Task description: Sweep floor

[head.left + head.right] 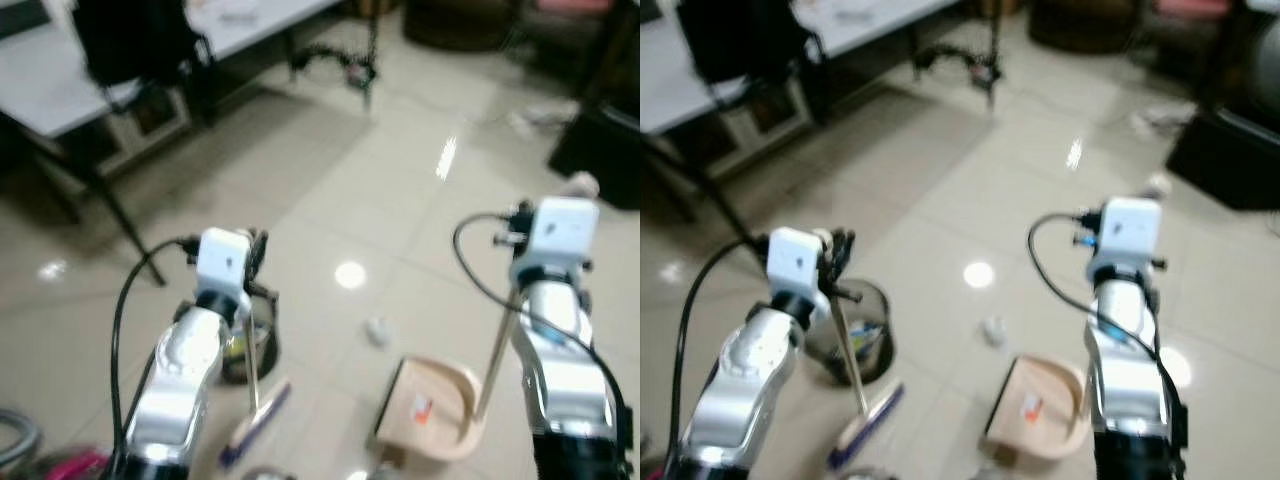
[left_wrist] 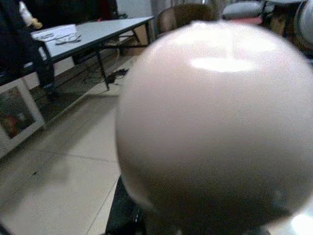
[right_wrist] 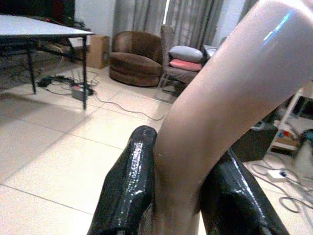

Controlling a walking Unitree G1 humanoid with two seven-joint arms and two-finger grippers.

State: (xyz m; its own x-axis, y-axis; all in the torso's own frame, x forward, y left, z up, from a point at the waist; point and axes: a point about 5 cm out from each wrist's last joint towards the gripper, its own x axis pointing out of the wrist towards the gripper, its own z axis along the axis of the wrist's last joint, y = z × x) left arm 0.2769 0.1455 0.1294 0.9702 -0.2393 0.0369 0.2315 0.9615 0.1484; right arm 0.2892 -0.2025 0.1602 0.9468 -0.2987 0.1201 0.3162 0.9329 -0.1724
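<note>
Right wrist view — glossy dustpan handle (image 3: 230, 98), clamped

White table (image 1: 40, 85) stands at upper left, black chair beside it. Brown armchair (image 3: 134, 58) sits by the curtains (image 3: 195, 19). Power strip (image 3: 78, 91) with cables lies on the tiles.

Blurred head eyes share the floor (image 1: 400, 180) below; wrist cameras seemingly hug handles.

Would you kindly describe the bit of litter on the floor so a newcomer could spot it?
On the glossy tiled floor between the two arms, look just beyond the open mouth of the beige dustpan. The small crumpled white scrap lies there alone, much smaller and paler than the dustpan and the dark bin.
</note>
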